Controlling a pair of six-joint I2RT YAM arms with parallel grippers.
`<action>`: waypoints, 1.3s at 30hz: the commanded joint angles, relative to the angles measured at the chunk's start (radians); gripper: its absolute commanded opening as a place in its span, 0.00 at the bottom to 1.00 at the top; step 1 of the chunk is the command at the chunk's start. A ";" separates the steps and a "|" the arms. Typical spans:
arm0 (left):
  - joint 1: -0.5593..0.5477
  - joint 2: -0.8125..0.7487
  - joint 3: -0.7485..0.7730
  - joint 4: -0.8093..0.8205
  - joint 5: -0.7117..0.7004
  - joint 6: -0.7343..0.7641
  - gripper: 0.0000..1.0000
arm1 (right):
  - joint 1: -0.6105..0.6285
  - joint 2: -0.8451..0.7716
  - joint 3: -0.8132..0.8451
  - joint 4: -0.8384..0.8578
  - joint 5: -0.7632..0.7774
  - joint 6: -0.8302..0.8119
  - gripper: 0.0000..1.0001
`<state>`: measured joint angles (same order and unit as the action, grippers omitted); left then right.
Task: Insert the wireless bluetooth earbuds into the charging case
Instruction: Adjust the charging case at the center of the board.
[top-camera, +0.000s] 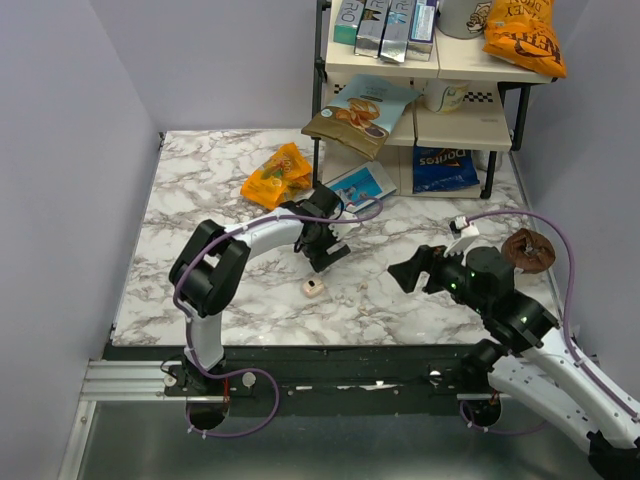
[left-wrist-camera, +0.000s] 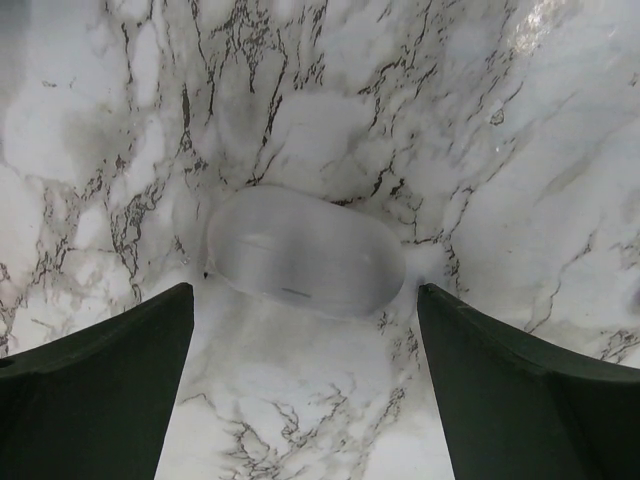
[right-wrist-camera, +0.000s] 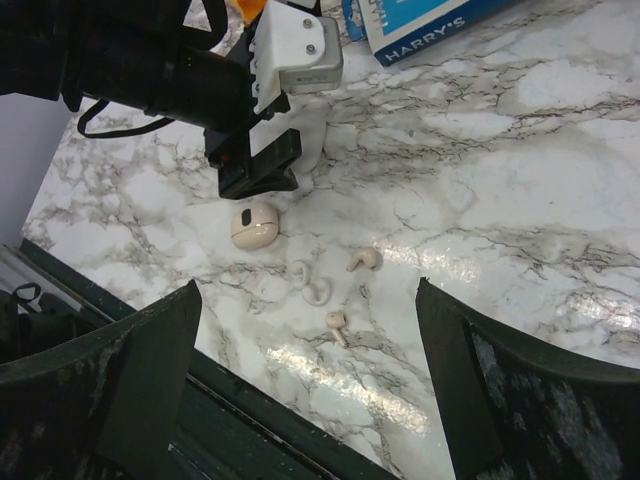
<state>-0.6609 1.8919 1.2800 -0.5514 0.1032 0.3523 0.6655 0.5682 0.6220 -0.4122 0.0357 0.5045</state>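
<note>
A: Near the front edge of the marble counter (top-camera: 200, 200), just below the left gripper (top-camera: 325, 255), sits the charging case (top-camera: 314, 287). Tiny, cream, rounded. Lid looks closed in the right wrist view, small dark spot showing.

B: Earbuds?

A: Loose on the counter close beside the case in the right wrist view. One earbud (right-wrist-camera: 364, 259) to the right, another earbud (right-wrist-camera: 336, 321) nearer the edge, plus a pale loop (right-wrist-camera: 311, 291) between, can't tell what that is.

B: Handling?

A: My guess: very light, hard smooth plastic, slippery on glossy marble, likely to skid or squirt out under a pinch. Earbuds too small for a sloppy grasp. I'd take the case across its short sides, low on the body, and pinch each bud across its stem or bulb.

B: Grippers?

A: Left gripper jaws spread wide, nothing between them; its wrist view shows a blurred pale oval on the marble, hard to say what. Right gripper (top-camera: 408, 272) also wide apart, empty, hovering well off to the right.

B: Room?

A: Fair bit of bare marble around the pieces. Orange snack bag (top-camera: 277, 176) and a blue box (top-camera: 362, 184) sit further back, shelf rack (top-camera: 420, 70) behind, brown disc (top-camera: 528, 250) at right. Front edge is near, a skidding bud could drop off.
</note>
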 joint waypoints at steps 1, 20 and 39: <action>0.001 0.027 0.025 0.050 0.016 0.039 0.99 | -0.003 0.013 0.033 -0.023 0.010 -0.018 0.97; 0.007 0.079 0.032 0.033 0.055 0.045 0.82 | -0.003 0.006 0.028 -0.033 0.029 -0.017 0.97; 0.006 0.085 0.030 0.087 -0.147 -0.499 0.53 | -0.003 -0.040 0.008 -0.036 0.024 0.026 0.97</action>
<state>-0.6582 1.9472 1.3334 -0.4797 0.0803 0.1028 0.6655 0.5415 0.6254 -0.4294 0.0444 0.5159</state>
